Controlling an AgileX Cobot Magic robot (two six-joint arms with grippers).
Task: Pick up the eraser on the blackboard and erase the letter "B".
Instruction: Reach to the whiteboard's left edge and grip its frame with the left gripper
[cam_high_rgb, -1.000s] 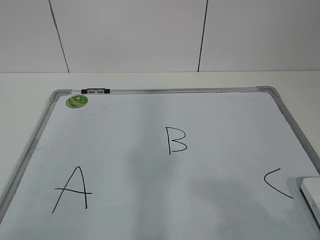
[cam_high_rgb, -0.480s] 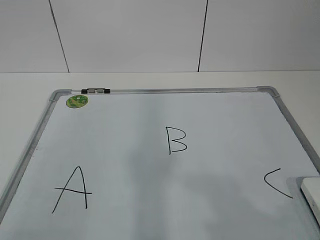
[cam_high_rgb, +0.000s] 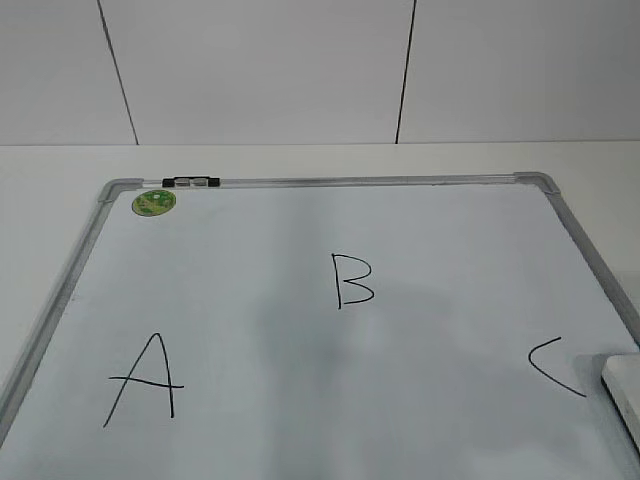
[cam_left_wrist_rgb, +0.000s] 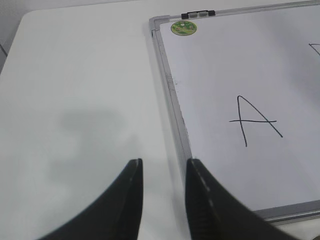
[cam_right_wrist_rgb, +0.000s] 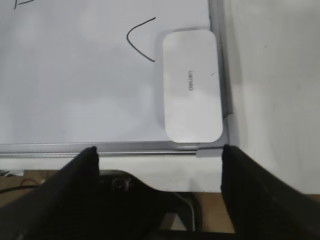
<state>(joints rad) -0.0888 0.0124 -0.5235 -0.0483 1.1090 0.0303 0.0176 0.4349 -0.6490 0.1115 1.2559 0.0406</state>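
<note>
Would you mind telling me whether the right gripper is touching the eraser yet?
Apart. In the right wrist view, the right gripper stands wide open, its fingertips at the blackboard's near frame, while the eraser lies untouched on the board beyond.

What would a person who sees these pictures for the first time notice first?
Probably the big blackboard, in fact a white board, with three black letters: the letter "B" in its middle, an A on the left, a C on the right. Next, the white eraser lying beside the C in the board's corner, with the right gripper open before it.
</note>
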